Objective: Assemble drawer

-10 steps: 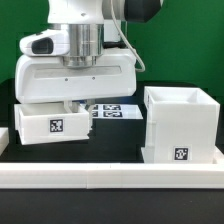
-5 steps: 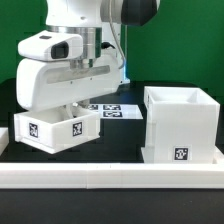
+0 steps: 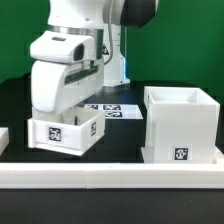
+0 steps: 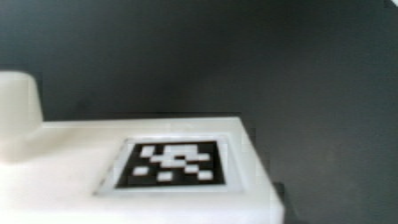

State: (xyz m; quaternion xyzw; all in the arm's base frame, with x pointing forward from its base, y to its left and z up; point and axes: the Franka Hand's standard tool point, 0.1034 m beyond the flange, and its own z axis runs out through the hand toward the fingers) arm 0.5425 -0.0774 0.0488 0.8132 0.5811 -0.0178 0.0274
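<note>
Exterior view: tool (image 3: 74, 109) tight on the tilted tray (image 3: 62, 133); fingertips hidden

Marker board (image 3: 112, 110) flat on black table (image 3: 122, 140); white rail (image 3: 100, 178) along front edge

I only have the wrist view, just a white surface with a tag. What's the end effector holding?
Observer: The end effector grips a low tray, tilted, on the exterior view's left.
Operator: Where's the housing?
Observer: The housing stands upright on the exterior view's right, apart from the tray.
Operator: Anything between them?
Observer: Black table shows there; the marker board lies farther back.
</note>
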